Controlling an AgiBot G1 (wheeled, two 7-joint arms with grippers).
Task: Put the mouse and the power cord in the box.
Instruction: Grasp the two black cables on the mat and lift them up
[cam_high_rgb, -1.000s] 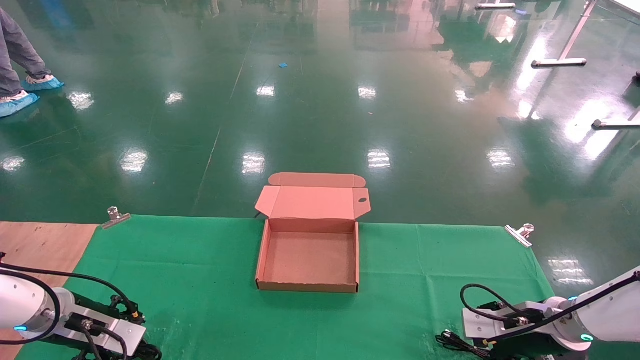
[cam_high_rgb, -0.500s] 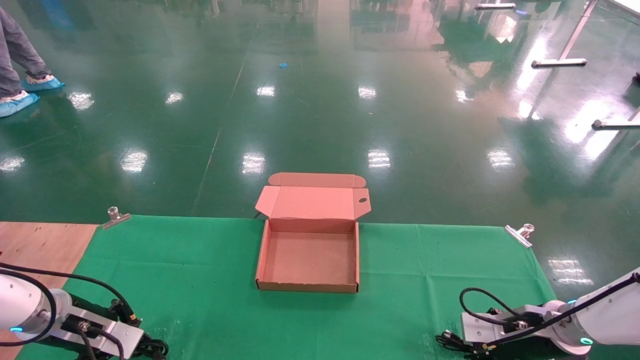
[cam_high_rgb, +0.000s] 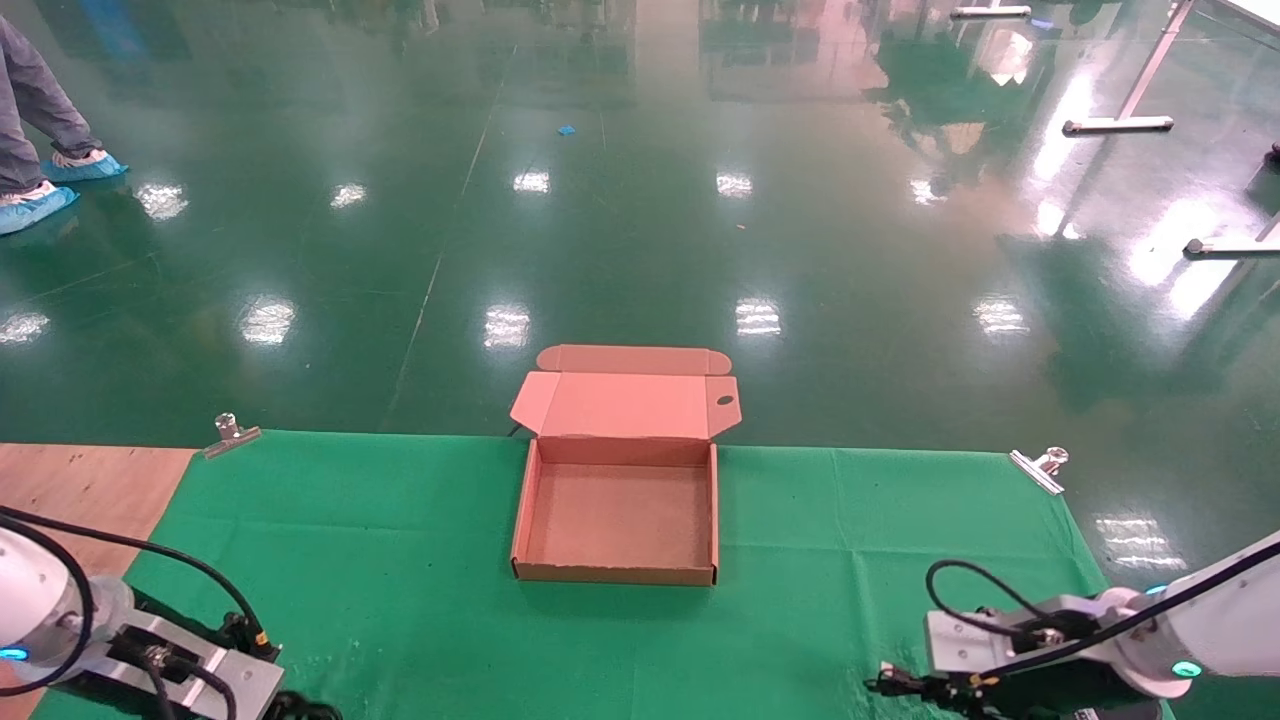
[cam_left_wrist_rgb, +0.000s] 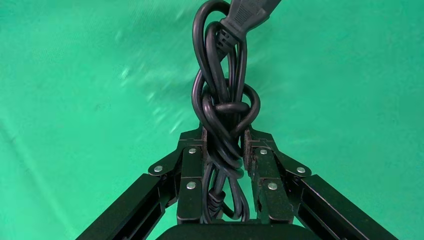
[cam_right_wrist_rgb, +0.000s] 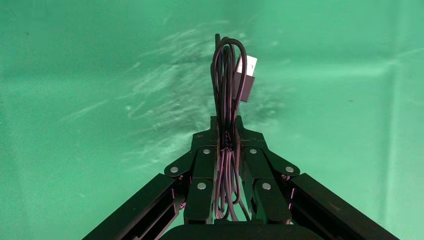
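Note:
The box (cam_high_rgb: 618, 521) lies open in the middle of the green cloth with nothing in it, its lid flap (cam_high_rgb: 625, 403) folded back. Held above the cloth, the power cord (cam_left_wrist_rgb: 224, 97) is a knotted black bundle, its plug (cam_left_wrist_rgb: 247, 14) at the far end. My left gripper (cam_left_wrist_rgb: 225, 139) is shut on it, at the near left edge (cam_high_rgb: 290, 708). My right gripper (cam_right_wrist_rgb: 226, 131) is shut on a thin coiled cord (cam_right_wrist_rgb: 225, 75) with a USB plug (cam_right_wrist_rgb: 246, 75), at the near right edge (cam_high_rgb: 900, 688). The mouse's body is out of view.
The green cloth (cam_high_rgb: 380, 540) is held by metal clips at the far left (cam_high_rgb: 232, 433) and far right (cam_high_rgb: 1040, 467) corners. Bare wood (cam_high_rgb: 80, 490) shows at the left. The table drops off to glossy floor behind the box.
Both arms have shifted slightly toward the near edge of the table, each now holding its cable. The box has not moved.

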